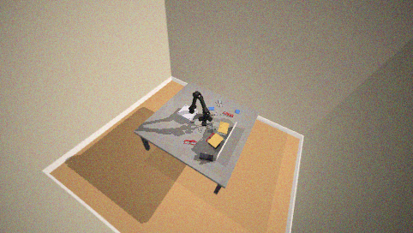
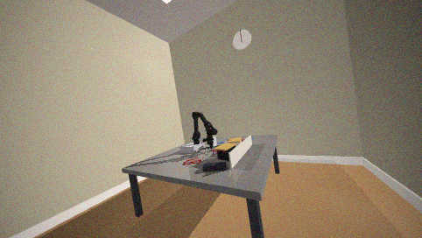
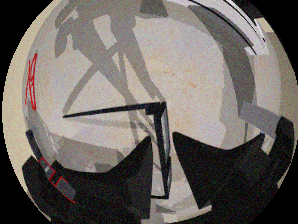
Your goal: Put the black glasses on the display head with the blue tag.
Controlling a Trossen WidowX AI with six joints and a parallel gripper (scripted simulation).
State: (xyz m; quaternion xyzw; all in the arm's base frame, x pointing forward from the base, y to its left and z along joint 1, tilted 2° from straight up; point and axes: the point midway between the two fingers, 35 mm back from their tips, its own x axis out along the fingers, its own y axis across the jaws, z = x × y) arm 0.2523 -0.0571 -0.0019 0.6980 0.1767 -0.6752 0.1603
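My gripper (image 1: 205, 123) (image 2: 211, 146) (image 3: 161, 138) is slightly open, low over the table. In the wrist view the black glasses (image 3: 153, 109) show between and ahead of the two fingers; one long bar reaches left and another runs down through the gap between the fingertips. Gaps show beside that bar, so the fingers do not look clamped on it. The glasses are too small to make out in the top and exterior views. I cannot tell the display heads or the blue tag apart, nor whether the glasses touch a head.
Red glasses (image 1: 189, 142) (image 2: 192, 161) (image 3: 32, 85) lie on the grey table (image 1: 164, 133) (image 2: 153, 168). Two yellow-topped blocks (image 1: 215, 140) (image 1: 224, 128) stand beside a long white panel (image 1: 227, 140) (image 2: 241, 151). A dark box (image 1: 206, 157) (image 2: 214, 166) is near the front. Small blue items (image 1: 211, 108) (image 1: 237, 111) lie farther back.
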